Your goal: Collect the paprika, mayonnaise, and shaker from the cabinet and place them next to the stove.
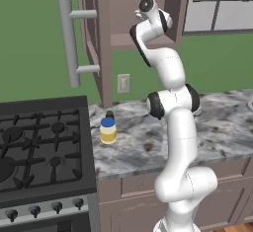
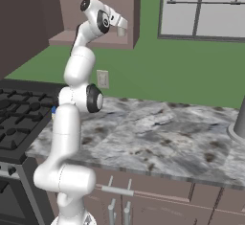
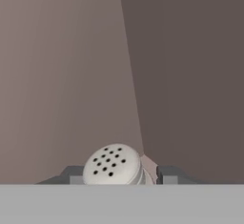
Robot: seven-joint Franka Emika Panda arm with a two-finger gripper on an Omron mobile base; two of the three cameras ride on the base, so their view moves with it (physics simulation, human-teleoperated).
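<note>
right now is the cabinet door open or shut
Open. The cabinet door swings out toward the camera, its bar handle sticking forward, and the arm reaches onto the inner shelf.

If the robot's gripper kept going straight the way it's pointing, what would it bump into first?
Probably the shaker: its holed top sits right between the fingertips of the gripper. Past that stands the inside corner of the cabinet, though how far back is hard to tell.

Shaker [image 3: 113,165] body cut off at hand view bottom, only perforated top seen. Paprika [image 1: 109,113] mostly hidden behind mayonnaise [image 1: 108,131]; stove [image 1: 39,147] cropped at left edge.
</note>
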